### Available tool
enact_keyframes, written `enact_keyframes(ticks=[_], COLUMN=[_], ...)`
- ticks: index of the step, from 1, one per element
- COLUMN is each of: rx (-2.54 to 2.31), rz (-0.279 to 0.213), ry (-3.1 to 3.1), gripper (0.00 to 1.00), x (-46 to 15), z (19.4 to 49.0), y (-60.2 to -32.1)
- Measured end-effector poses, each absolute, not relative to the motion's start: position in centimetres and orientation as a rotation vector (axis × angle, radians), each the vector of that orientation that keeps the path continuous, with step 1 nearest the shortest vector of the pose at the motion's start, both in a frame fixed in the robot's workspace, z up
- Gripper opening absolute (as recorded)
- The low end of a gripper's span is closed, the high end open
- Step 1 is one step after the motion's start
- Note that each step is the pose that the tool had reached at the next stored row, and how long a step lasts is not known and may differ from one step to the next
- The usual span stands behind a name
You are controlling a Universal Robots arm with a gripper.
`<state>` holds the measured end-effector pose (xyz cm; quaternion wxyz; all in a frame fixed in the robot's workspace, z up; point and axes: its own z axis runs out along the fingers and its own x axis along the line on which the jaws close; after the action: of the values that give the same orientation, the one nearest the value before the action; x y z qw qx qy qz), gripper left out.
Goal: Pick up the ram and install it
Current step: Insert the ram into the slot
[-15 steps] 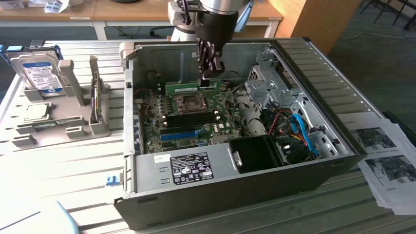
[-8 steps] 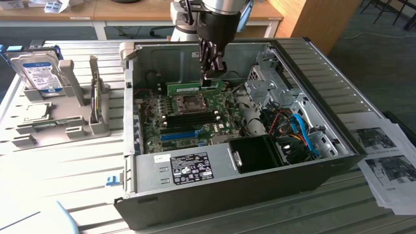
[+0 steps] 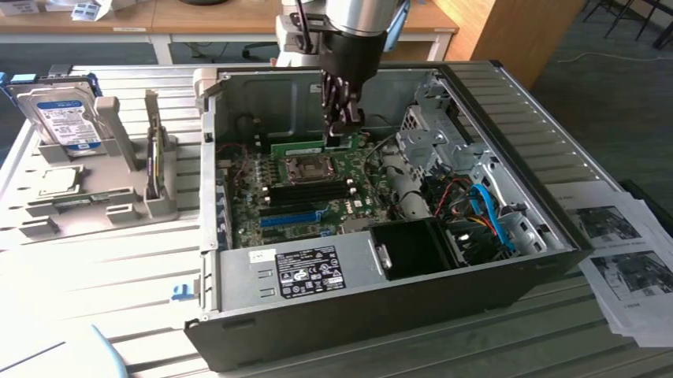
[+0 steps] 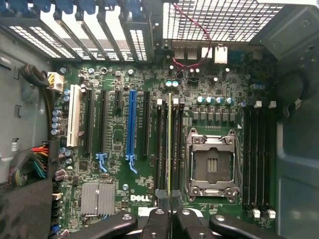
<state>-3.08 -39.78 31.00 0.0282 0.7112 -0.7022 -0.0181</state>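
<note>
Sitting open on the bench (image 3: 116, 252) is a PC case (image 3: 358, 307), side panel off, w/ the motherboard (image 3: 315, 201) facing up. Loose papers (image 3: 620, 252) lie on the bench at the exterior view's right. An HDD (image 3: 65, 118) stands in a grey holder at that view's left, well apart from the case. Arm (image 3: 352, 31) hangs straight down into the case near its far wall.

Gripper (image 3: 339, 138) is closed on the ram (image 3: 298, 146). In the exterior view the green stick juts from the fingertips toward that view's left, level, just beyond the CPU socket (image 3: 307, 167). In the wrist view the ram shows edge-on as a thin yellow-green line running out from btwn the fingers (image 4: 158, 219). It lies parallel to the black mem slots (image 4: 160, 144) and lined up among them, btwn the CPU socket and the blue slot (image 4: 132, 122). It's not yet seated in a slot, just above one.
</note>
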Motion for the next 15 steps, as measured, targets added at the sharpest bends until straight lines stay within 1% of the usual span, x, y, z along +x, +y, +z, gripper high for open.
enact_keyframes(ticks=[15], rx=[2.198], rz=[-0.059], ry=[-2.170], gripper=[0.11], x=[-3.1], z=[28.9], y=[-39.8])
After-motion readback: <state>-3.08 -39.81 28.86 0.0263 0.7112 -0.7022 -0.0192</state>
